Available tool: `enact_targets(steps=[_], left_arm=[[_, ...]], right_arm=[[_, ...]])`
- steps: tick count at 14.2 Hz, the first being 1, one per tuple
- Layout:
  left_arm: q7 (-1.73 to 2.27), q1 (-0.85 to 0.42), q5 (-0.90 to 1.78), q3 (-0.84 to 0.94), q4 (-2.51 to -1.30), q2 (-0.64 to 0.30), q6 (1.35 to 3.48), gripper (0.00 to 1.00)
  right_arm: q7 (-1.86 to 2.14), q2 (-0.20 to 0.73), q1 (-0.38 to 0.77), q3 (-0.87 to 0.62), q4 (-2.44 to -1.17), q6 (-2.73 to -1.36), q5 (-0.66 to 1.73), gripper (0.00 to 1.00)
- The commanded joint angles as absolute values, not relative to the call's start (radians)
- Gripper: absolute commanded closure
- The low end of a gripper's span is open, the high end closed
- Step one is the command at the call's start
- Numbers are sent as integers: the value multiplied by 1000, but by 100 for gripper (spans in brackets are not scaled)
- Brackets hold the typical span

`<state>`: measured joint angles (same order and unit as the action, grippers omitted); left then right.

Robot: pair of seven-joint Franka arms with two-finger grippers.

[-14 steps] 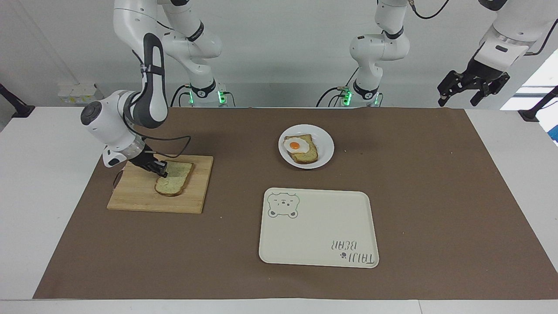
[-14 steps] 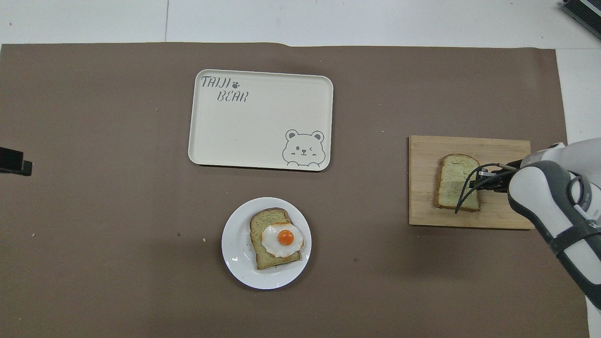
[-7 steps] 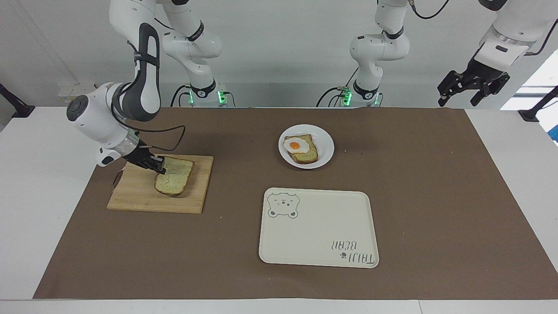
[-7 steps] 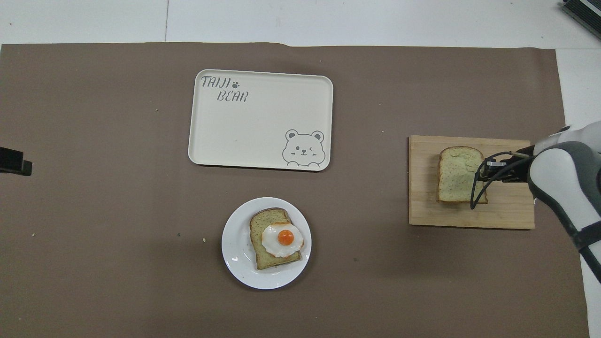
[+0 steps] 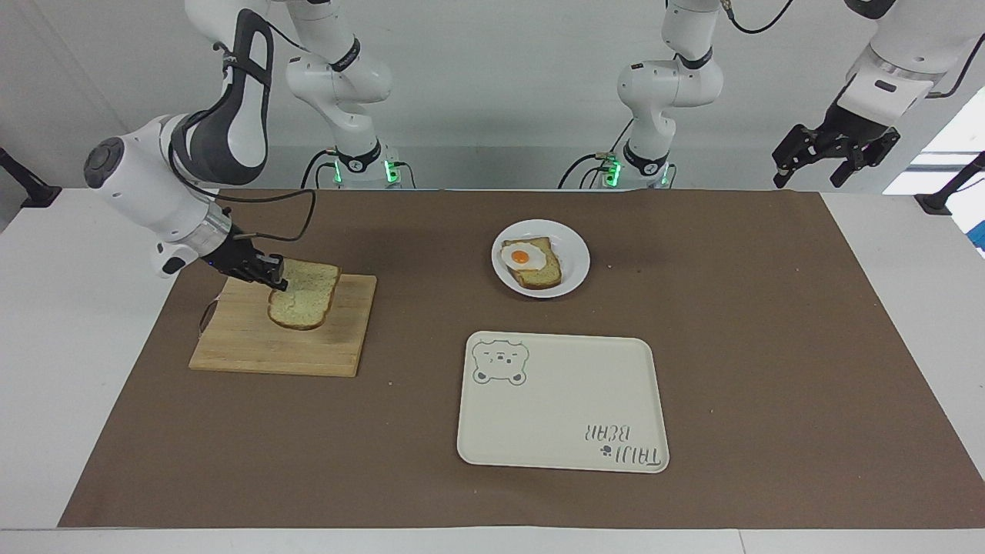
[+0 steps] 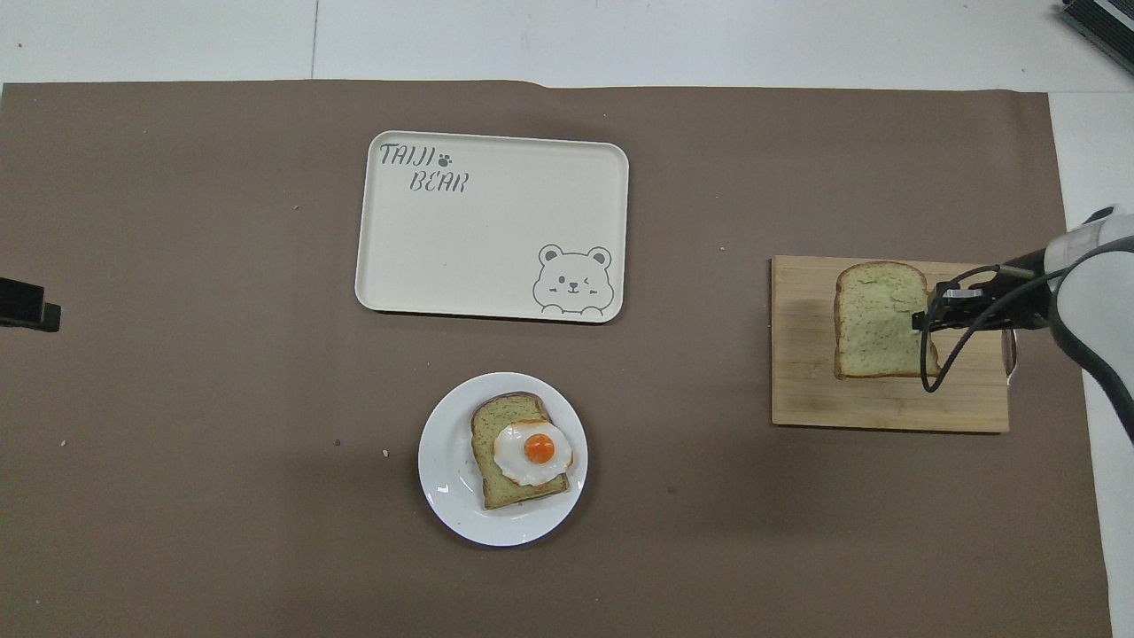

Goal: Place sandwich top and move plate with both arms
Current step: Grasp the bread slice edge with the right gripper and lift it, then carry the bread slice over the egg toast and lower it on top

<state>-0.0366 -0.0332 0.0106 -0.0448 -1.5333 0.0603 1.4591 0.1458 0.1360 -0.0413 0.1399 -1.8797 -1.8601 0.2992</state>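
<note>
Pinching the sandwich top in my right gripper above the cutting board, I should carry it level to the plate, left gripper waiting spread.

We're in a robot lab: two white arms bolted at the edge of a white table, brown paper sheet spread over it, bare grey wall, green status lights glowing at the bases.
</note>
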Motion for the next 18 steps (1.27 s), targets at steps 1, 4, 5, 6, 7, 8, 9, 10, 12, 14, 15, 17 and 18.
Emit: enact_targets(steps=[1,4,5,6,7,8,9,10,12,14,15,17,18], left_arm=[[-28,-29,0,-43,-1519,61,1439,0],[-28,-29,0,-43,-1519,63,1439,0],[-28,-29,0,-43,-1519,61,1439,0],[-28,-29,0,-43,-1519,63,1439,0],[-28,-29,0,-43,-1519,61,1439,0],[-28,-29,0,-43,-1519,61,1439,0],[-28,-29,0,-43,-1519,63,1439,0],[-28,-29,0,-43,-1519,61,1439,0],[-28,-29,0,-43,-1519,61,1439,0],[-28,-29,0,-43,-1519,63,1439,0],[-28,-29,0,-43,-1519,63,1439,0],[-28,-29,0,-43,-1519,61,1439,0],[-28,-29,0,-43,-1519,61,1439,0]], right_arm=[[169,124,-43,117,-1868,-1832,319,100],[155,115,-43,74,-1868,-1813,321,100],[152,115,-43,61,-1868,-1812,321,100],[150,115,-41,43,-1868,-1813,321,100],[144,114,-43,17,-1868,-1812,321,100],[143,110,-41,-7,-1870,-1801,321,100],[143,109,-41,-37,-1871,-1799,321,100],[138,109,-41,-55,-1871,-1801,321,100],[104,109,-41,-95,-1871,-1809,321,100],[39,106,-41,-144,-1876,-1816,321,100],[-10,101,-41,-176,-1881,-1819,321,100],[-66,97,-41,-224,-1893,-1836,322,100],[-78,103,-38,-245,-1897,-1841,321,100]])
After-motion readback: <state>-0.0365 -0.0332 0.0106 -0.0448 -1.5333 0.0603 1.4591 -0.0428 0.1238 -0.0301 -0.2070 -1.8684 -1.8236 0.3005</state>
